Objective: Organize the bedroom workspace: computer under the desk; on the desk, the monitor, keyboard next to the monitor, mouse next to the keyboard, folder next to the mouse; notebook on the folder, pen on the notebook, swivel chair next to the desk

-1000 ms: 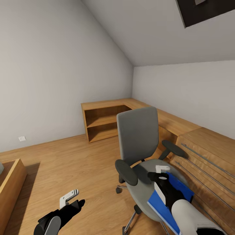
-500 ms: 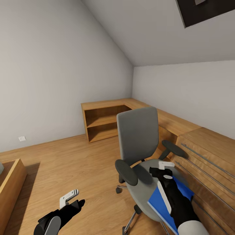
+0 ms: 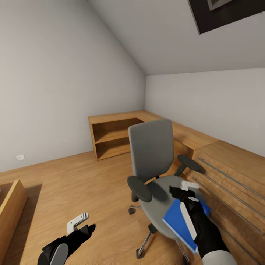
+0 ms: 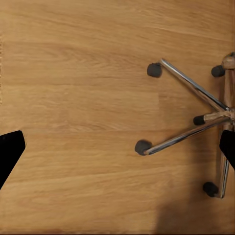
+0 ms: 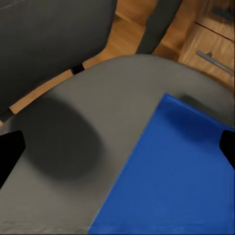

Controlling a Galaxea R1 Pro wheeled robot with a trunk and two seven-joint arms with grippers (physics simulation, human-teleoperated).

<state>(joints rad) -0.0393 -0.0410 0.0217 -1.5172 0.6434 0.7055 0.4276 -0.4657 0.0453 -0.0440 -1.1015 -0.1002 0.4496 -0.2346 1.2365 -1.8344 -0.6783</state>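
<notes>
The right gripper hung over the folder on the chair, jaws wide; a shallow grip could slide the folder onto the floor.

Black arms with grey-white cuffs; the left gripper and right gripper carry black fingers

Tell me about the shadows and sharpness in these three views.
Head view: even soft light, sharp. Right wrist view: a round dark shadow on the swivel chair seat beside the blue folder, slightly soft. Left wrist view: faint shadow on the wood floor near the lower edge.
</notes>
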